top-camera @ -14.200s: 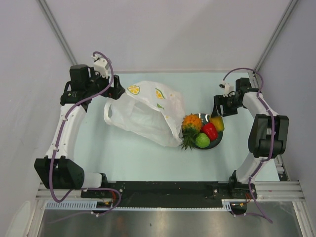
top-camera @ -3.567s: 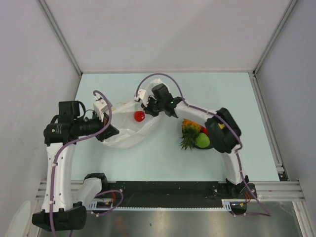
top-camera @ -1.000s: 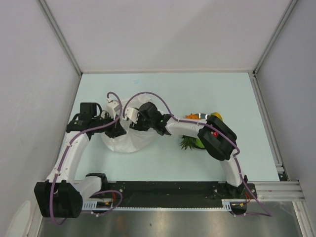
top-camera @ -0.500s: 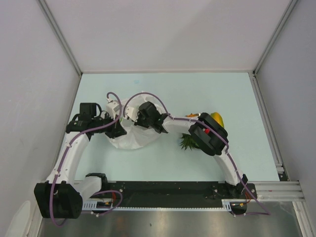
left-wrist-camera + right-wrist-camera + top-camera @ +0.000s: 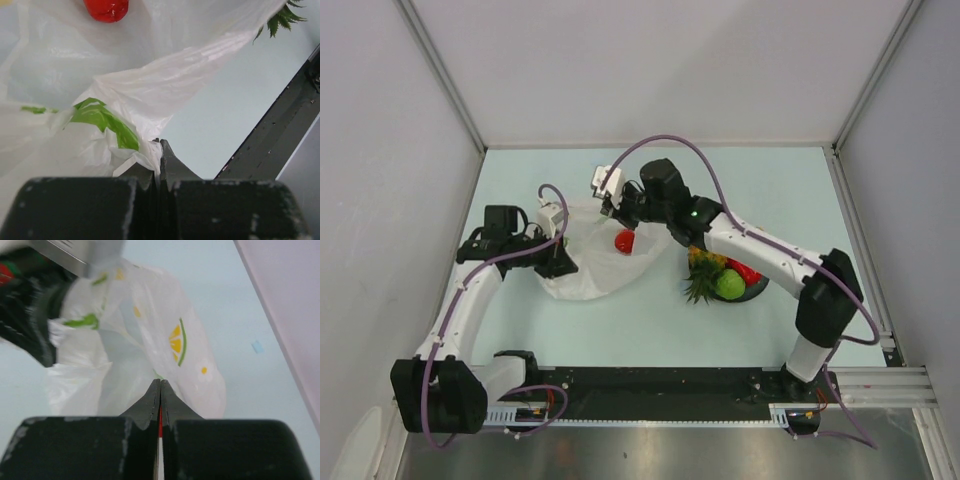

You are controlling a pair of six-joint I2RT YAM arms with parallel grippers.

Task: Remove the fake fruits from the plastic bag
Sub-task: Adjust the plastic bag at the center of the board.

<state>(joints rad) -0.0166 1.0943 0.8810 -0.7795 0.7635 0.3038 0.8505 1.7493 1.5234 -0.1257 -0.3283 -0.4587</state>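
The left pincer (image 5: 560,264) is pinched on a fold of the plastic bag (image 5: 592,275), which lies crumpled on the worktop (image 5: 800,190) left of centre. The right pincer (image 5: 625,226), pressed together on nothing, is above the small red fruit (image 5: 624,241) in the bag. Right of the bag, a dark plate (image 5: 756,291) carries the pineapple (image 5: 704,262), green round fruit (image 5: 729,285) and red pepper (image 5: 748,272); the right forearm crosses over its far side
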